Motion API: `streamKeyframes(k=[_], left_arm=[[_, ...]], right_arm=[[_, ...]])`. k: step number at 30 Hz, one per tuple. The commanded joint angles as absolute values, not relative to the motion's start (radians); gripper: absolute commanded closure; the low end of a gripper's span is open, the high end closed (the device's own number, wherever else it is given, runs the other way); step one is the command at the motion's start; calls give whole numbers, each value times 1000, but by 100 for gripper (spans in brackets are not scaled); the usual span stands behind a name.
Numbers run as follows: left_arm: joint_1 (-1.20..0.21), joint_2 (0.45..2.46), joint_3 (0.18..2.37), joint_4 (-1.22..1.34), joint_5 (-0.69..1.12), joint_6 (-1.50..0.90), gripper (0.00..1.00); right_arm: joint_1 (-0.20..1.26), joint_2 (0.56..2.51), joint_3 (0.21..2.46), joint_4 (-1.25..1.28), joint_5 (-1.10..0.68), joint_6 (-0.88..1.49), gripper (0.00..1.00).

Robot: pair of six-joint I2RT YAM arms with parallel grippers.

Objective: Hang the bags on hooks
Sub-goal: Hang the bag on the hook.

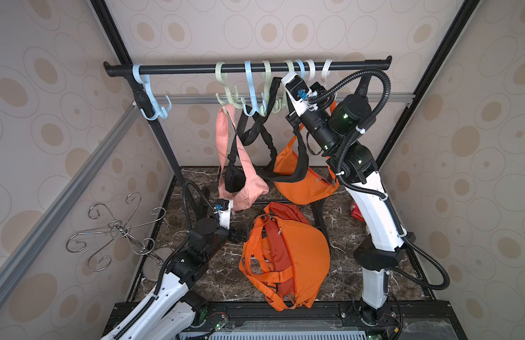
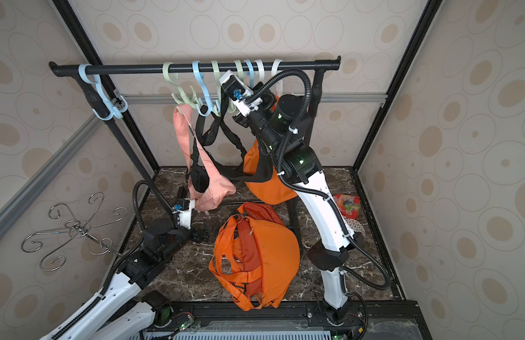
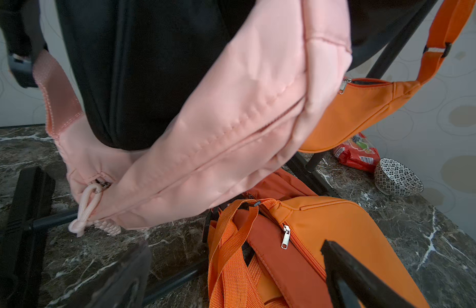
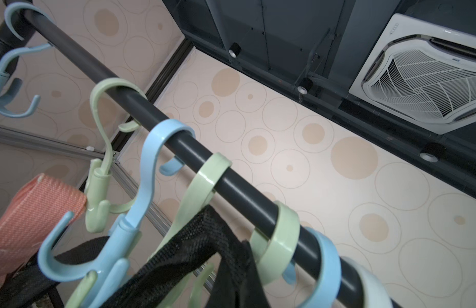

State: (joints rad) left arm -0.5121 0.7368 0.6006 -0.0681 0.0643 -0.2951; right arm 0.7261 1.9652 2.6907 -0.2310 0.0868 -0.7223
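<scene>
Black bag's (image 1: pixel 302 184) black strap (image 1: pixel 273 88), clamped in right gripper's (image 1: pixel 280 94) jaws, peaks just above green hook's (image 1: pixel 266 88) prongs; left gripper (image 1: pixel 239 234) gapes.

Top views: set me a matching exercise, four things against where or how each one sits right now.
Things:
1 pink bag
2 orange backpack
3 red snack packet
4 left hand

States:
A lying in the middle of the marble surface, straps loose
B open, low beside the backpack
C hanging by its strap from a green hook
D lying at that surface's right edge

Pairs: 1-C, 2-A, 3-D, 4-B
</scene>
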Motion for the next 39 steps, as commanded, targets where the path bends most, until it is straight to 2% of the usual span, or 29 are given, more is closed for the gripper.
streamKeyframes(k=[1, 8, 13, 20, 21, 22, 25, 26, 28, 31, 32, 39], left_arm=[[-505, 739, 607, -48, 60, -288, 0], [-506, 723, 586, -49, 56, -292, 0], [-506, 706, 581, -64, 42, -289, 0], [-505, 714, 578, -52, 41, -292, 0], [-506, 718, 578, -52, 43, -293, 0], [-507, 722, 582, -51, 41, -293, 0], [-506, 727, 588, -50, 39, -292, 0], [-506, 727, 589, -51, 37, -293, 0], [-506, 726, 590, -48, 37, -293, 0], [-505, 720, 590, -36, 46, -284, 0], [-506, 719, 590, -31, 49, -280, 0], [-505, 744, 587, -2, 57, -299, 0]], right_arm=[[724, 1923, 2625, -276, 127, -708, 100], [706, 1894, 2484, -394, 159, -644, 100], [706, 1787, 2259, -297, 119, -589, 100], [708, 1663, 2068, -216, 80, -532, 100], [706, 1642, 2042, -206, 67, -522, 96], [707, 1618, 2014, -195, 43, -508, 87], [707, 1530, 1912, -158, -22, -453, 42], [708, 1496, 1874, -144, -38, -434, 33], [709, 1440, 1821, -147, -64, -397, 27], [716, 1353, 1736, -173, -75, -360, 23], [728, 1319, 1693, -179, -65, -353, 13], [869, 1099, 1323, -253, 104, -316, 12]])
